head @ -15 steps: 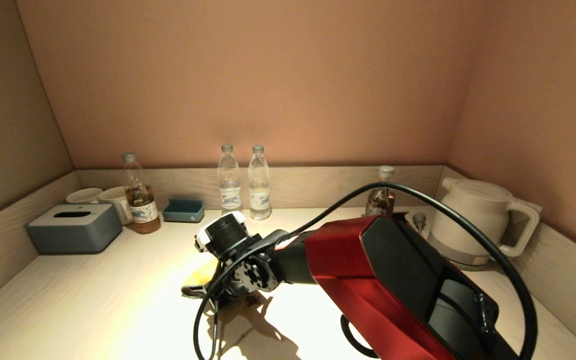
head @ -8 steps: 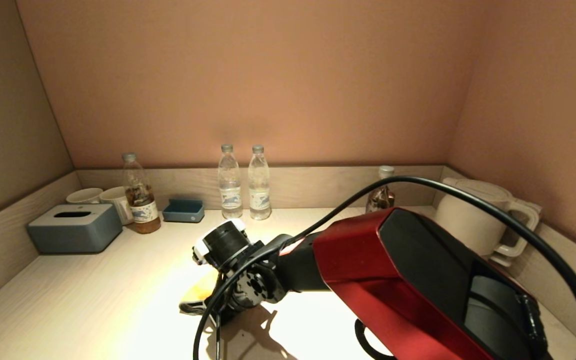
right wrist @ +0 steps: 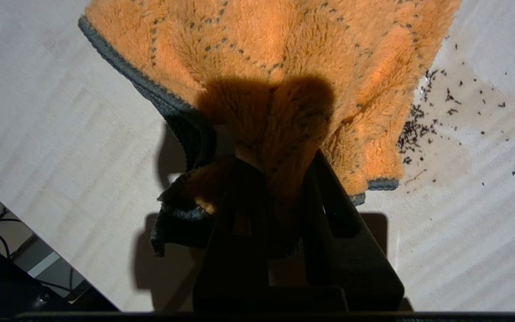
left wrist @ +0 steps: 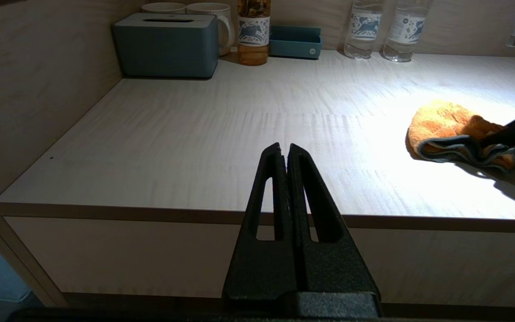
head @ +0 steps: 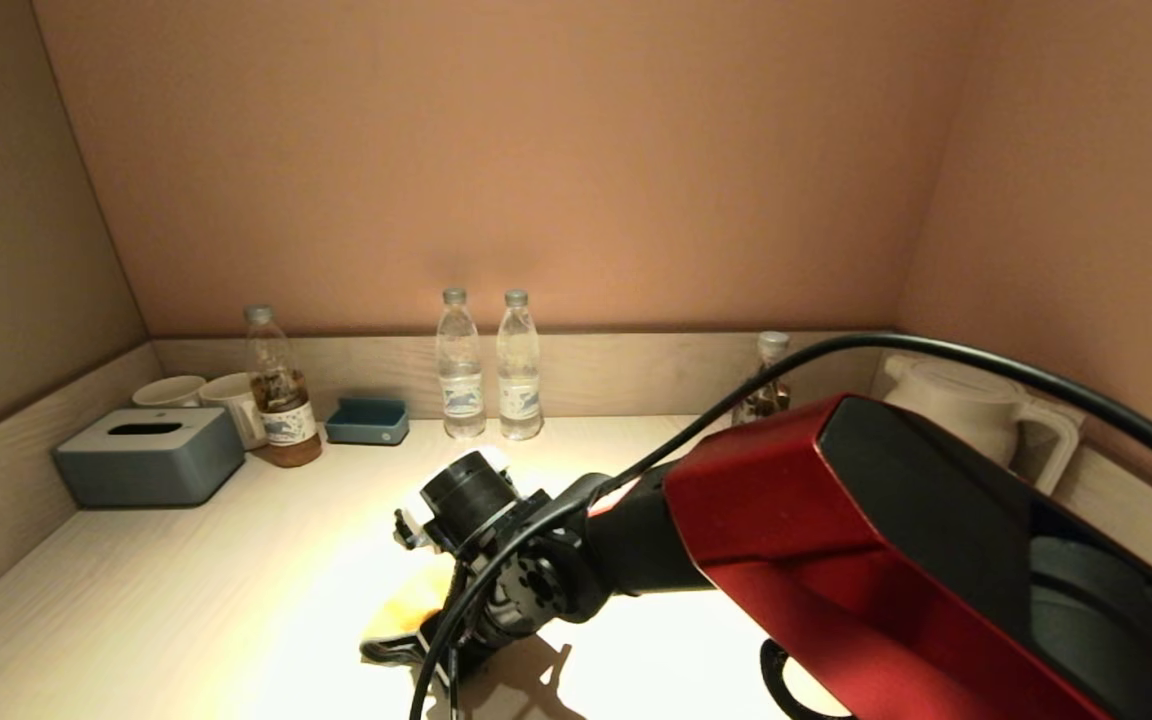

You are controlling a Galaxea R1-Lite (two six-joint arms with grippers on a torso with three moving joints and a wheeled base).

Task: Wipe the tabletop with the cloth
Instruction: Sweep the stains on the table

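Cloth pinched by the right gripper near the front edge of the tabletop

The cloth (right wrist: pixel 262 67) lies bunched on the tabletop (head: pixel 186 590), mid-width and near the front edge, its grey hem folded under; the right gripper (right wrist: pixel 280 179) has its fingers clamped on a fold of it. Dark crumbs (right wrist: pixel 418 129) sit on a damp patch just beside the cloth. To the left the surface runs bare to the side rim. Along the back rim stand a tissue box (head: pixel 148 455), two mugs (head: pixel 226 400), bottles (head: pixel 486 365), a small tray (head: pixel 367 421) and a kettle (head: pixel 976 410). The left gripper (left wrist: pixel 284 154) hangs off the front edge, fingers pressed together, holding nothing.
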